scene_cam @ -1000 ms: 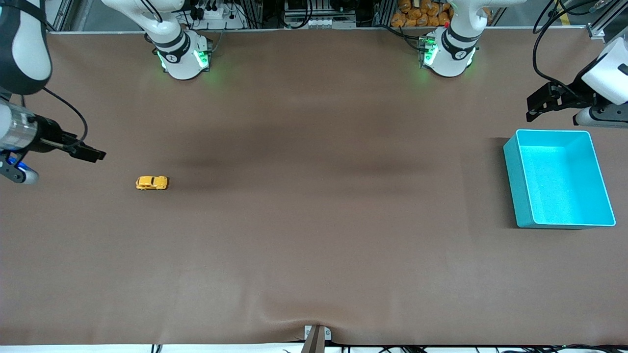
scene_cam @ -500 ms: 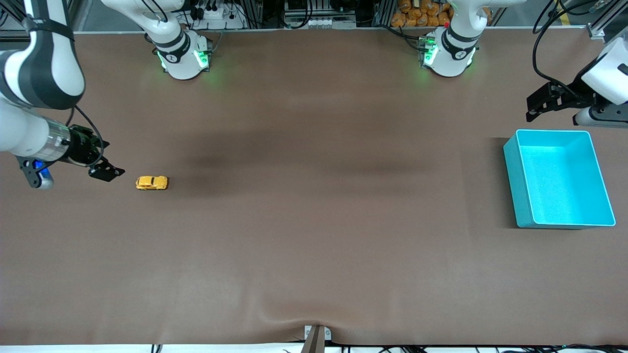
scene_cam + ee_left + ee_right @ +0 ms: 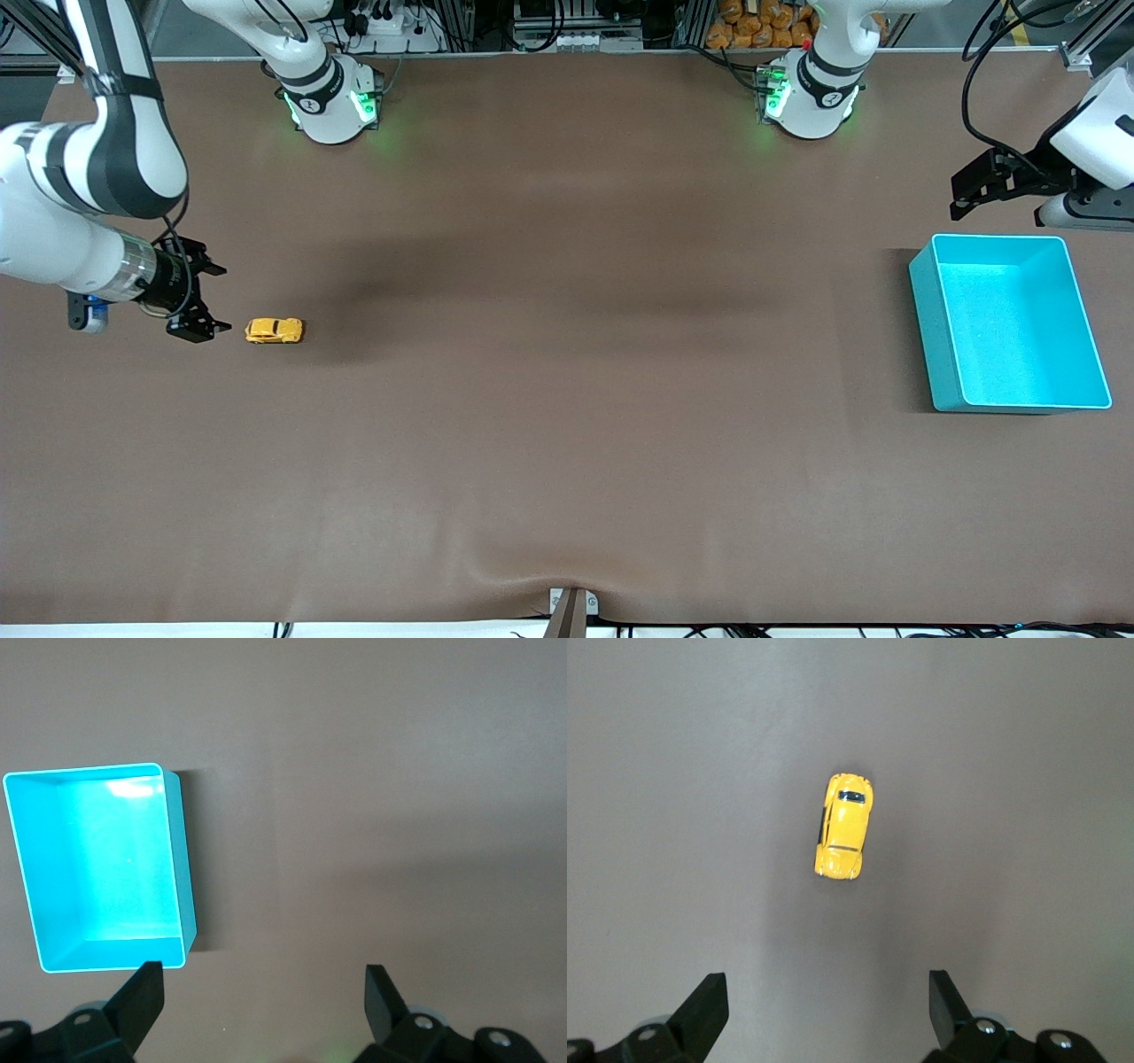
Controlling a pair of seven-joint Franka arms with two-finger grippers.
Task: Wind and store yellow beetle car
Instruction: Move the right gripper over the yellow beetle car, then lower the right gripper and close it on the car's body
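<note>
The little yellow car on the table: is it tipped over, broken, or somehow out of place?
Nothing stands out. The yellow beetle car sits upright on its wheels on the table, intact, just ahead of the open right gripper. The teal bin stands square and empty near the open left gripper.

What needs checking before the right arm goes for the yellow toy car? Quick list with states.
1. Small yellow beetle-shaped toy car upright on its wheels on the brown table: ok.
2. Right gripper jaws open: ok.
3. Right gripper over the car: not ok, beside it toward the right arm's end.
4. Car free of contact: ok.
5. Rectangular teal plastic bin empty: ok.
6. Left gripper out of the way, open, waiting near the bin: ok.
</note>
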